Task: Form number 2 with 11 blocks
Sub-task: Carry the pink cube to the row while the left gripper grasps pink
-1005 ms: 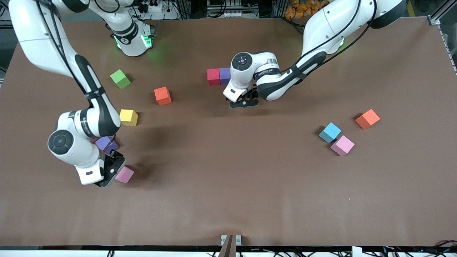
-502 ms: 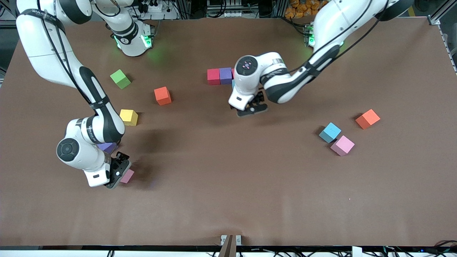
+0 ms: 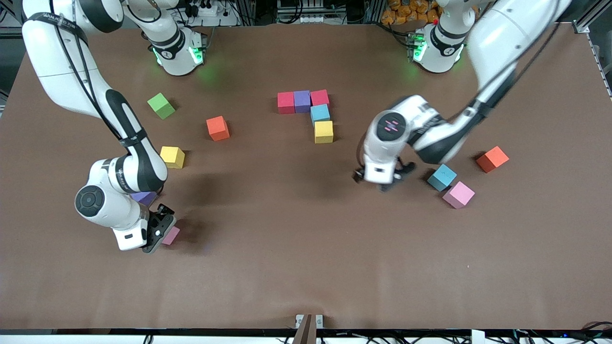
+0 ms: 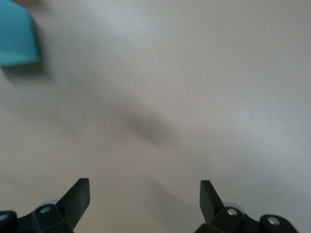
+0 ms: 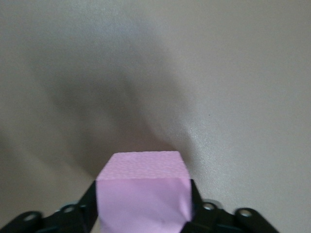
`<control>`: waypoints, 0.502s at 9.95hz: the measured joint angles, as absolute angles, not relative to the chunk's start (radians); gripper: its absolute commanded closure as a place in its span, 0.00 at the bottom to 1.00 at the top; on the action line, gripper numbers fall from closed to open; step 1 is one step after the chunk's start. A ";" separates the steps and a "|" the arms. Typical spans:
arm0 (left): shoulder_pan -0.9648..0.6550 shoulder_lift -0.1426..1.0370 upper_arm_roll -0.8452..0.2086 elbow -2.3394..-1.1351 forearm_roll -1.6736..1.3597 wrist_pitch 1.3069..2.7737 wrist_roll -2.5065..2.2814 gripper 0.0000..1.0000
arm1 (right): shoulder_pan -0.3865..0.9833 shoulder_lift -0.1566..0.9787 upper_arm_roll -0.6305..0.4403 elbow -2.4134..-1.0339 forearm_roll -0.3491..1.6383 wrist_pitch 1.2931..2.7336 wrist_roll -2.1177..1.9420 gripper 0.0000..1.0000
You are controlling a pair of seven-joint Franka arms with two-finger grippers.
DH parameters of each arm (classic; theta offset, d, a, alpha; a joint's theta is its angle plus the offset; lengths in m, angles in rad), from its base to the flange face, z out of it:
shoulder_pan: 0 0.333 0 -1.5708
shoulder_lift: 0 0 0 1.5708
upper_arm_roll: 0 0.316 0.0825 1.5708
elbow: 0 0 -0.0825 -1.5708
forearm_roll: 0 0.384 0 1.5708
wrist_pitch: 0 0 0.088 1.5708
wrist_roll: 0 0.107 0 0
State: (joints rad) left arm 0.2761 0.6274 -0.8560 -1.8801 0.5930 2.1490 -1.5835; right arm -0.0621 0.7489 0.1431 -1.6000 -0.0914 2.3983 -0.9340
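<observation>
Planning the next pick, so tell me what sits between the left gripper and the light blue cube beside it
Nothing. In the front view only bare table separates the open left gripper from the light blue cube; the left wrist view shows the same.

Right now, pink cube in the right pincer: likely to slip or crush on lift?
Probably light: the pink cube looks like matte foam. Its grainy faces should resist slipping. The right pincer meets two flat sides squarely, so twisting seems unlikely; slight squashing is possible.

Even overhead light, soft shadows, motion blur
</observation>
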 measured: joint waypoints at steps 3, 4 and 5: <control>0.455 0.582 -0.857 -1.905 0.593 2.142 -1.590 0.00 | -0.063 0.739 0.175 -1.579 -0.082 2.341 -0.831 0.64; 0.509 0.576 -0.856 -1.915 0.593 2.142 -1.589 0.00 | -0.063 0.726 0.199 -1.577 -0.082 2.307 -0.760 0.64; 0.559 0.573 -0.857 -1.920 0.594 2.142 -1.583 0.00 | -0.062 0.707 0.225 -1.578 -0.082 2.261 -0.688 0.64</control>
